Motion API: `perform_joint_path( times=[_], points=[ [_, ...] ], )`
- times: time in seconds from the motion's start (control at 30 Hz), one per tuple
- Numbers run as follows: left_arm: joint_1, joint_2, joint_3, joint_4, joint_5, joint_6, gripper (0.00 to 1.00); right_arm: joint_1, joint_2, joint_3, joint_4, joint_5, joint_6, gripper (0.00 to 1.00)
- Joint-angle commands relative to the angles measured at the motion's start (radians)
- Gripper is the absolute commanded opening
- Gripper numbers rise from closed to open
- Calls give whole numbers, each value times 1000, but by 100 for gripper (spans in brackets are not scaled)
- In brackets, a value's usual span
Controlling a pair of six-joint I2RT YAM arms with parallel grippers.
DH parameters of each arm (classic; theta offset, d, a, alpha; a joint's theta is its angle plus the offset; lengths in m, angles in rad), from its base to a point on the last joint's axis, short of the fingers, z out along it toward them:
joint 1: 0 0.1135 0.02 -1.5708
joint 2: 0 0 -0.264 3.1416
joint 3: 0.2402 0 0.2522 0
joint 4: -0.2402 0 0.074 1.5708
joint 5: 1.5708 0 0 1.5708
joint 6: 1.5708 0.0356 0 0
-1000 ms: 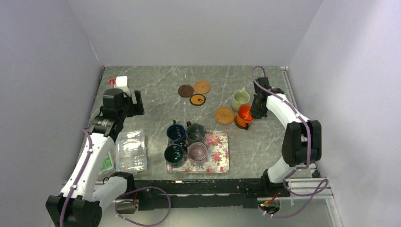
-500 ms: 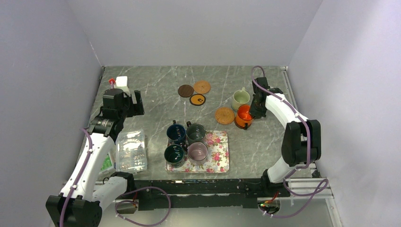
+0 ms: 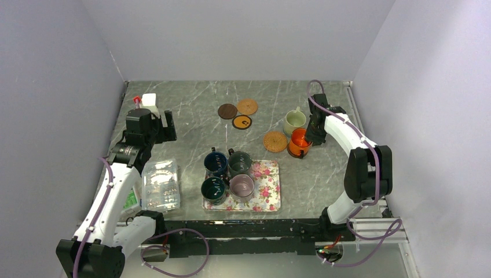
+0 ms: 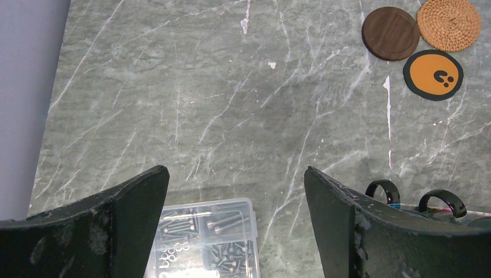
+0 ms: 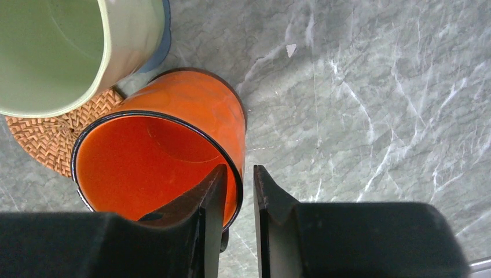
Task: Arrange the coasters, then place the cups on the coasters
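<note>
The orange cup [image 3: 299, 142] stands upright on a dark brown coaster just beyond the floral tray's [image 3: 267, 191] far right corner, mouth up and axis vertical; its handle cannot be made out. The right hand [image 5: 238, 169] straddles its rim, one finger inside and one outside, narrowly parted with a sliver of gap showing. A tan woven coaster [image 3: 275, 141] lies flat just beside the cup, on its tray-centre side. The cream-green cup [image 3: 295, 120] stands farther from the tray, handle pointing away from it. On the tray stand the navy cup [image 3: 215, 162], two dark green cups [image 3: 239, 163] and the mauve cup [image 3: 242, 185]. Well beyond the tray's far edge lie three more coasters [image 4: 390, 33]. The left hand [image 4: 236, 174] hovers beyond the tray's left side, spread wide and holding nothing.
</note>
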Motion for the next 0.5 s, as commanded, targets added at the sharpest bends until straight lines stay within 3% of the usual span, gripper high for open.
perform_joint_path(
  times=[0.0,0.3,0.47],
  points=[
    [-4,-15,2,15,3,-3,94,2,-11,45,-2,9,2,28],
    [-4,-22,2,15,0,-4,94,3,-87,67,-37,19,-20,46],
    [-4,-19,5,21,4,-4,94,3,-184,64,-22,-11,-71,48]
  ],
)
